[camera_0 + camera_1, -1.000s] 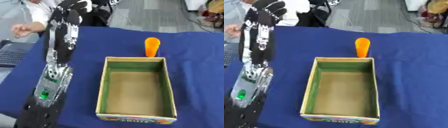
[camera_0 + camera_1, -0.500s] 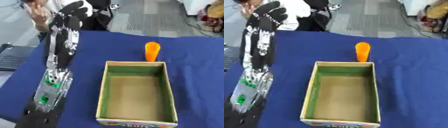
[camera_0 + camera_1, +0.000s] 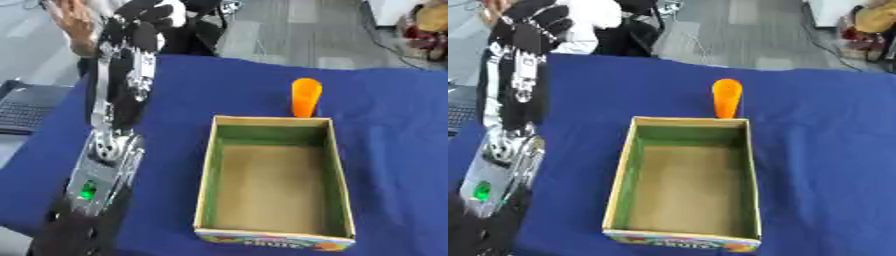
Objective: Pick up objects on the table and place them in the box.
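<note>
Behind the box (image 3: 276, 235), which looks empty, we note the orange object (image 3: 305, 97) upright on the desk (image 3: 402, 130), ungrasped. Left robot hand (image 3: 144, 20) raised far-left, apparently curled, holding nothing.

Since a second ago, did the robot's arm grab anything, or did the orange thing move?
Nothing was grabbed. The robot's black and silver left hand still hangs stretched out over the far left of the blue table, holding nothing. The whole picture slid a bit, so the camera moved. The orange cone-shaped object stays upright just behind the empty cardboard box with green inner walls.
</note>
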`<state>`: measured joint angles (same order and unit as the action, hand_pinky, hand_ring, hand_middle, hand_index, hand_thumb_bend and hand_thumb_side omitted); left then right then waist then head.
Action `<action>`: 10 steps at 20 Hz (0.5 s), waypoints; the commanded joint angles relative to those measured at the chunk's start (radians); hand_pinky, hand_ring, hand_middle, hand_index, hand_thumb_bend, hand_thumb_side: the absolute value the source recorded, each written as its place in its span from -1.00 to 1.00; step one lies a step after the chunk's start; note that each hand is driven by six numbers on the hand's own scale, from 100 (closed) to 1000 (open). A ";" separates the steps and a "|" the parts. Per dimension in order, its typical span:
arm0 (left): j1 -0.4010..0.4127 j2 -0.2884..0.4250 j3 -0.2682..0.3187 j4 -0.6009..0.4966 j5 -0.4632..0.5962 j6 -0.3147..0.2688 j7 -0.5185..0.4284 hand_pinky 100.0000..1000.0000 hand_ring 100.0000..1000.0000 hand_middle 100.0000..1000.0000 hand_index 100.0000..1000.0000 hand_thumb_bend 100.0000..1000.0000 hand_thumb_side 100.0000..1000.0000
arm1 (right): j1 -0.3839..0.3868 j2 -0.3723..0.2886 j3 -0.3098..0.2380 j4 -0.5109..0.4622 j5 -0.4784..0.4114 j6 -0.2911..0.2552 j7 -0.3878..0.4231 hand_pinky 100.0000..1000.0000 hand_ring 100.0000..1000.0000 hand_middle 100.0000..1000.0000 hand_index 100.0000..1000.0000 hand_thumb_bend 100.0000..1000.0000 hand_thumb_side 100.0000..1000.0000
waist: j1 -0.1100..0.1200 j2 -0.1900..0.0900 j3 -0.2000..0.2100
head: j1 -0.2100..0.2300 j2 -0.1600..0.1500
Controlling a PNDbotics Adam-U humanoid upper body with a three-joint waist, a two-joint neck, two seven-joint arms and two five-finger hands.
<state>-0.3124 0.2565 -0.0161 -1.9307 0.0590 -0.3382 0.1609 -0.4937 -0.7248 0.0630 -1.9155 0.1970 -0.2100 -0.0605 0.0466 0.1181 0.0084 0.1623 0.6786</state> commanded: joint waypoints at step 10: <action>0.000 0.014 -0.011 -0.014 0.016 -0.001 -0.019 0.62 0.49 0.56 0.60 0.63 -0.02 | -0.306 0.000 0.148 0.435 0.297 -0.061 0.167 0.35 0.47 0.49 0.62 -0.66 1.00 | -0.007 -0.020 0.015 | -0.065 -0.012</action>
<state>-0.3038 0.2570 -0.0256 -1.9302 0.0693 -0.3371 0.1466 -0.7742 -0.7299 0.2069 -1.5165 0.4587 -0.2589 0.0986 0.0417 0.1148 0.0209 0.1080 0.6767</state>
